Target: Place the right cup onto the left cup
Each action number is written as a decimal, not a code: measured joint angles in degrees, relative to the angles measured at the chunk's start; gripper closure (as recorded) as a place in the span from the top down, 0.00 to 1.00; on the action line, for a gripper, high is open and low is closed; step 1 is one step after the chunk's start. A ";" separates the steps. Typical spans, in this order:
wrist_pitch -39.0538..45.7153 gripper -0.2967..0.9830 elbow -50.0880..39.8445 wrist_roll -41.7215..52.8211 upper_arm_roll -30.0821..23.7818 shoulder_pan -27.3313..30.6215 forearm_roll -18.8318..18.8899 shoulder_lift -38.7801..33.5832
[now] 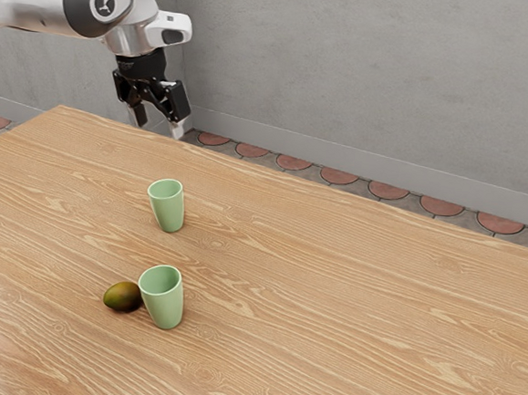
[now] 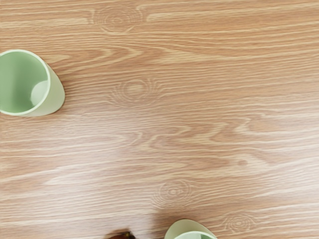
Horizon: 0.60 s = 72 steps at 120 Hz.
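My gripper hangs at the exterior view's upper left, its two black fingers spread with nothing between them. Lower than it in that view, the farther pale green cup stands upright on the table. A matching nearer cup is upright beside a dark green-brown fruit. Both cups are apart from the gripper. In the wrist view, one cup shows its hollow inside, and another cup, partly cut off, lies nearer the fruit.
The mottled fruit lies close to the nearer cup; part of the dark fruit also appears in the wrist view, with a gap between it and the cup. A wooden table carries everything, and a grey wall rises behind it.
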 joint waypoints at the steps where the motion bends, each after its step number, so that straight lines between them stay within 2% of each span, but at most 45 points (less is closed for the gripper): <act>1: 0.01 0.77 0.00 0.00 0.00 0.03 0.00 0.00; 36: -0.06 0.77 -0.59 0.19 0.00 -0.06 -0.03 0.48; 52: -0.28 0.77 -4.47 0.10 -1.03 0.38 -0.89 -0.72; 72: 1.63 0.77 -14.01 -0.08 -2.02 0.09 -2.78 -5.02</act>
